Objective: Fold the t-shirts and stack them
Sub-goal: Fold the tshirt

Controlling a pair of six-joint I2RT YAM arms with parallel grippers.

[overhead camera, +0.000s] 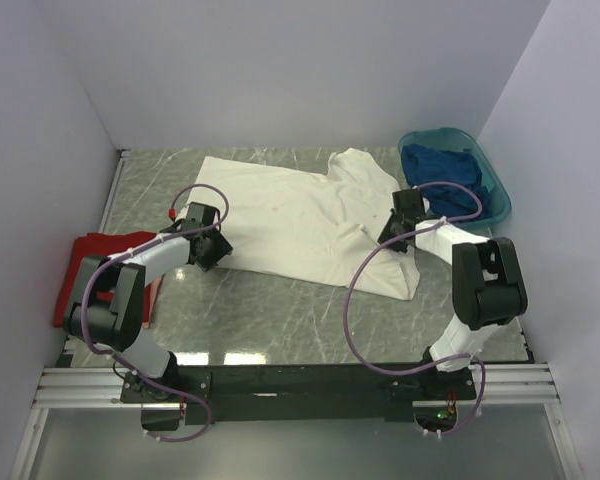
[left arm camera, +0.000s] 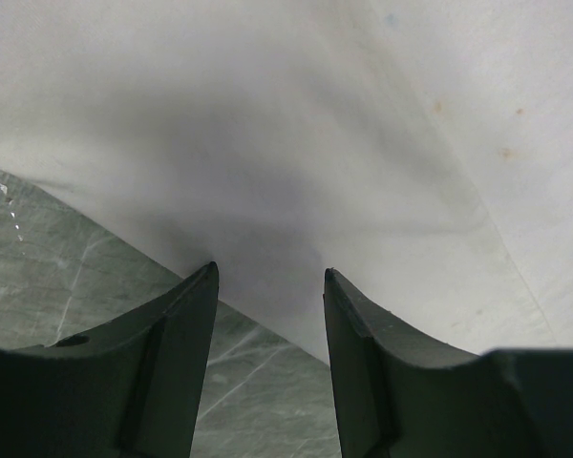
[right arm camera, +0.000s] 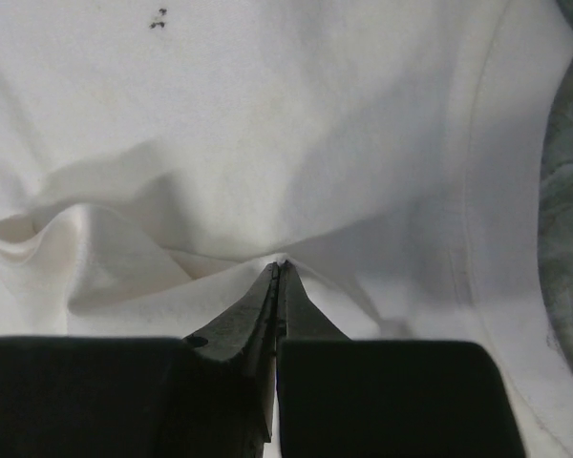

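Cream-white cotton t-shirt point(overhead camera: 290, 215): lies spread over the centre of the grey marbled table point(overhead camera: 280, 320). Plain red t-shirt point(overhead camera: 80, 265): sits at the left edge, partly under the left arm. Dark blue t-shirt point(overhead camera: 442, 170): fills the teal plastic oval basin point(overhead camera: 500, 192) at upper right. Left gripper point(left arm camera: 270, 281): stands partly open at the white hem, grips nothing. Right gripper point(right arm camera: 280, 267): presses fully closed at a raised crease; cloth is pinched.
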